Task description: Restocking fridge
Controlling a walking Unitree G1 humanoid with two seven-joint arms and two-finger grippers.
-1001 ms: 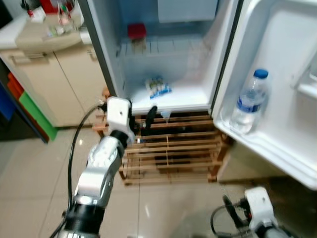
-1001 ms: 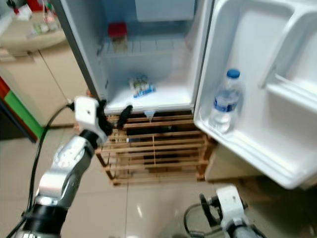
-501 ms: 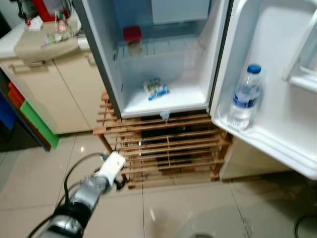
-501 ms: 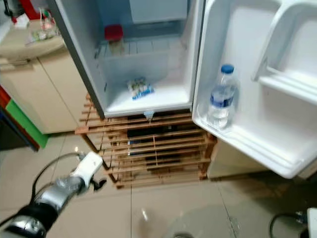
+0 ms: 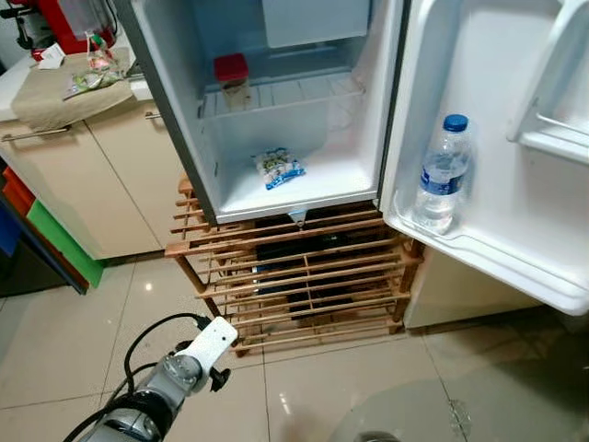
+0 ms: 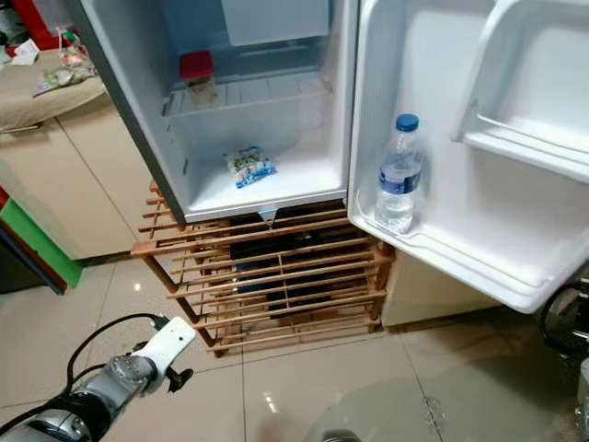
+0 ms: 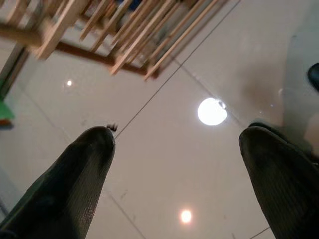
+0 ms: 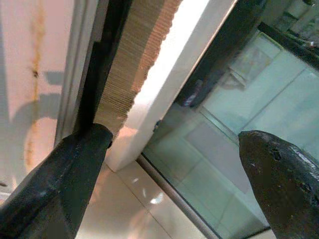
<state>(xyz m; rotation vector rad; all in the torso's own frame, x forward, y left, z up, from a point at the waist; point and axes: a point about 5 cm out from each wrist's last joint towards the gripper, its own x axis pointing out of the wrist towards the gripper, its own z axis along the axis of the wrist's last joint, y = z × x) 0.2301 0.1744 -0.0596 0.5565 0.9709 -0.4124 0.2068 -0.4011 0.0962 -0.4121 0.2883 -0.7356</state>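
The open fridge (image 5: 175,110) stands on a wooden slatted rack (image 5: 294,276). Its door (image 5: 515,184) holds one water bottle (image 5: 442,175), blue-capped, label unreadable. Inside sit one snack packet (image 5: 278,168) on the floor shelf and one red-lidded jar (image 5: 232,78) farther back. The left pincer (image 7: 174,144) hangs wide over the floor tiles (image 5: 74,322); the right pincer (image 8: 169,149) is wide too.

The fridge (image 5: 175,110) top and its door (image 5: 515,184) right side are cut off by the frame. The packet (image 5: 278,168) print is too small to read, same for the bottle (image 5: 441,175) label. Contents of the red-lid jar (image 5: 233,79) unclear. Items on the counter (image 5: 55,92) are too small to tell. Left arm (image 5: 166,391) cut at the bottom edge.
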